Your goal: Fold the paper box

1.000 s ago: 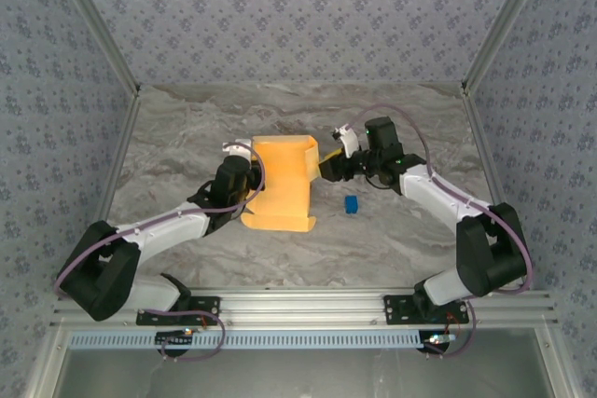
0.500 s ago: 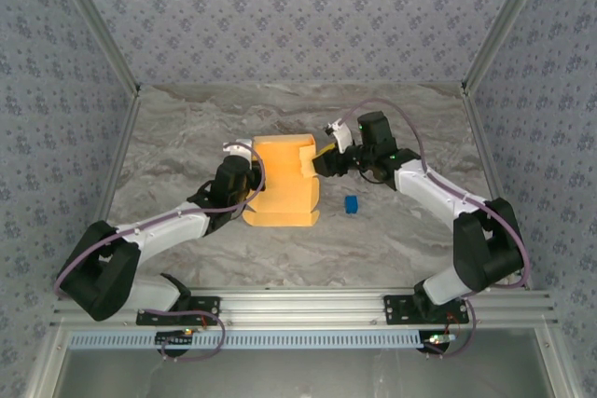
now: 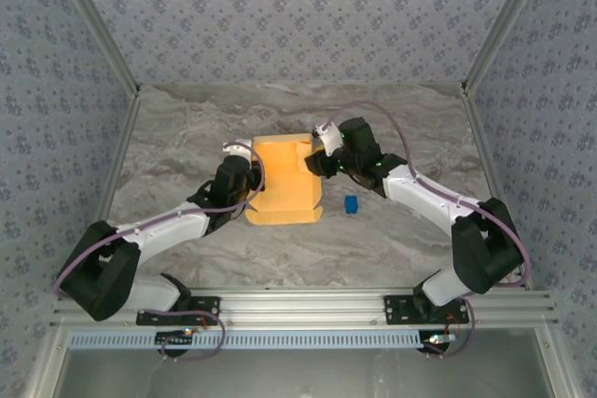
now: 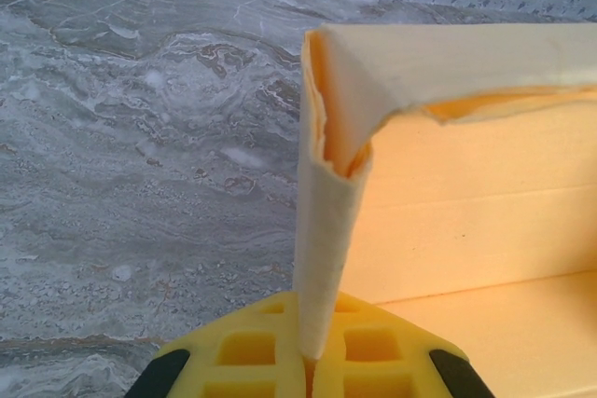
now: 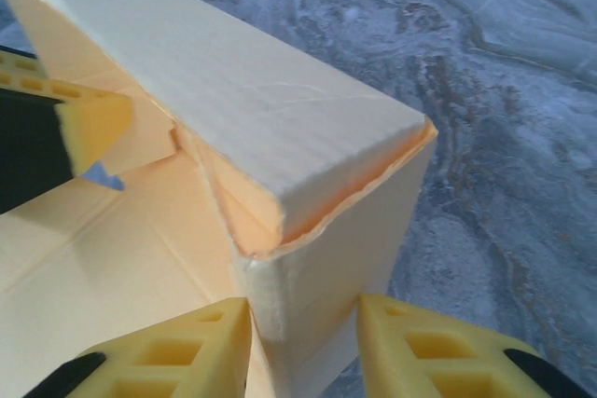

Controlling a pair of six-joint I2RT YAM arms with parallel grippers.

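Note:
The paper box is yellow-orange cardboard, half formed, lying mid-table between both arms. My left gripper is shut on the box's left wall, which stands as a thin upright sheet between the yellow fingers. My right gripper is part open around the right wall, folded over into a thick doubled side. That wall sits between my two yellow fingers. In the right wrist view the left gripper's finger shows across the box floor.
A tiny blue block lies on the marble table just right of the box, below the right gripper in the top view. Patterned walls and metal posts close in the back and sides. An aluminium rail runs along the near edge.
The right gripper has moved left and inward, bringing the right wall up and over the box floor. The box now looks slightly wider and squarer. The left gripper stays put.

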